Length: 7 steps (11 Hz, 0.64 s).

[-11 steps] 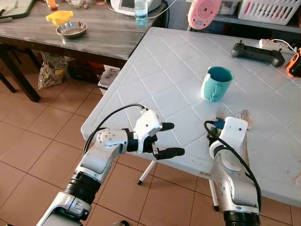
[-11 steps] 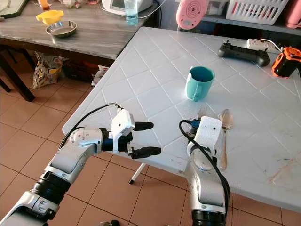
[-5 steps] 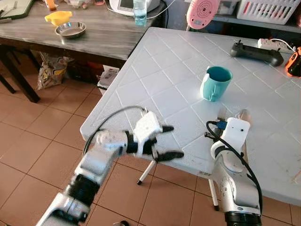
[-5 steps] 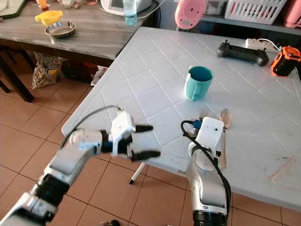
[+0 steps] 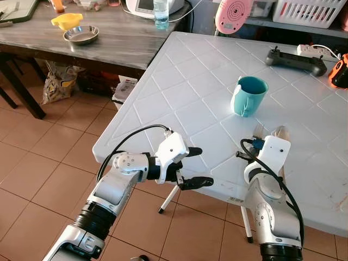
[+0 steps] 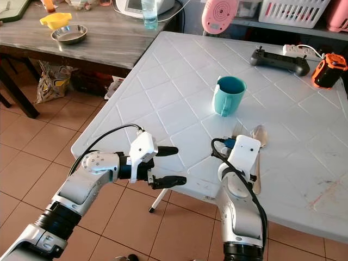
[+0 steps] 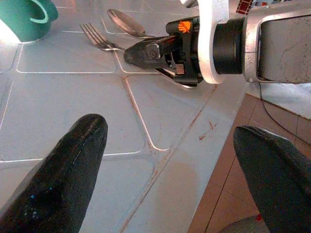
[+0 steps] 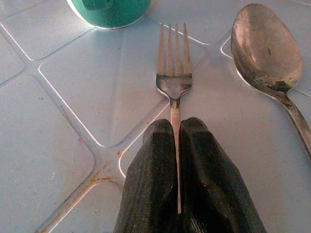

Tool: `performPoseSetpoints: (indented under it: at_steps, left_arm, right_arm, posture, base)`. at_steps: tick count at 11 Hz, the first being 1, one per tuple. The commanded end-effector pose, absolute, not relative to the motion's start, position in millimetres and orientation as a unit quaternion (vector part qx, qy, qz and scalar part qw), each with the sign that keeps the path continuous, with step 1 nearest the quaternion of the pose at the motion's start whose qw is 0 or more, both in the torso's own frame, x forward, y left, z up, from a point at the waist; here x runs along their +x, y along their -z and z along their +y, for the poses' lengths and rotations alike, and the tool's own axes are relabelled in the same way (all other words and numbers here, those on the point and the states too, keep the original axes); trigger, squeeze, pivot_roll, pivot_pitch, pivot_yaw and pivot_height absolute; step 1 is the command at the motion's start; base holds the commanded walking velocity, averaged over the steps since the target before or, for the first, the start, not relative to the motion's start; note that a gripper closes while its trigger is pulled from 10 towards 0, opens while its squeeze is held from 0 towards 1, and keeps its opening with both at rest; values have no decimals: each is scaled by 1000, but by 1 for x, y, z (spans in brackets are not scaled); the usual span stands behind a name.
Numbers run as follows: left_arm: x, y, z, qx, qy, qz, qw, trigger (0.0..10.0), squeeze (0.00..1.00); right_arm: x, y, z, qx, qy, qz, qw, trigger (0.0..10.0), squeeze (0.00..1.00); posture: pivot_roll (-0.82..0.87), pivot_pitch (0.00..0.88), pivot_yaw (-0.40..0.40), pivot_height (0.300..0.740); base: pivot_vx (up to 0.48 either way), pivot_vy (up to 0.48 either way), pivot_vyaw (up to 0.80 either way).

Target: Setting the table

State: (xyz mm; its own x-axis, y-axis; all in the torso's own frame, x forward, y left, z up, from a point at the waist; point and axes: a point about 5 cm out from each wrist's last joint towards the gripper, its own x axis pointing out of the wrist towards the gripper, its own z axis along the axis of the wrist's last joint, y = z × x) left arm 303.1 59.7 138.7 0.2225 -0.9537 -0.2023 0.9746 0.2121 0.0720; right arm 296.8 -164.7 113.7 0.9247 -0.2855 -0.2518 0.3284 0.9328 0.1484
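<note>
A: How will the fork (image 8: 174, 80) handle, and where does the robot hold it?

B: It is a thin steel fork, so it is probably light, stiff and a little slippery. The right gripper (image 8: 177, 145) is closed on its handle, just behind the neck, with the tines pointing toward the teal mug (image 5: 249, 95). This low grip looks good for sliding it, but a thin handle may turn between the pads.

A: Where is it, relative to the mug?

B: It lies flat on the white table (image 5: 185, 81), on the robot's side of the mug and near it. The spoon (image 8: 267, 51) lies just beside the fork, also near the mug.

A: And the other arm?

B: The left gripper (image 5: 191, 166) hovers at the table edge, well apart from the mug, with its fingers (image 7: 73, 160) spread wide and holding nothing.

A: How many of each thing?

B: One fork, one spoon, one mug. A knife or plate may be hidden behind the right arm; that is not clear.
</note>
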Motion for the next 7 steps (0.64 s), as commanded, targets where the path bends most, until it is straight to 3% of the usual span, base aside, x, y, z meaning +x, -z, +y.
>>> performPoseSetpoints:
  at_steps: [1, 6, 7]
  left_arm:
    - [304, -142, 58, 104, 624, 55, 772, 10000, 0]
    - [309, -146, 60, 108, 614, 45, 781, 10000, 0]
    - [319, -149, 61, 106, 572, 18, 813, 10000, 0]
  right_arm:
    - [287, -84, -165, 105, 165, 185, 963, 0, 0]
    - [289, -97, -163, 87, 148, 149, 974, 0, 0]
    - [289, -105, -162, 79, 141, 123, 979, 0, 0]
  posture:
    - [-6, 153, 42, 740]
    - [-4, 145, 38, 740]
    - [-5, 139, 41, 740]
  base:
    - [0, 0, 0]
    - [0, 0, 0]
    - [0, 0, 0]
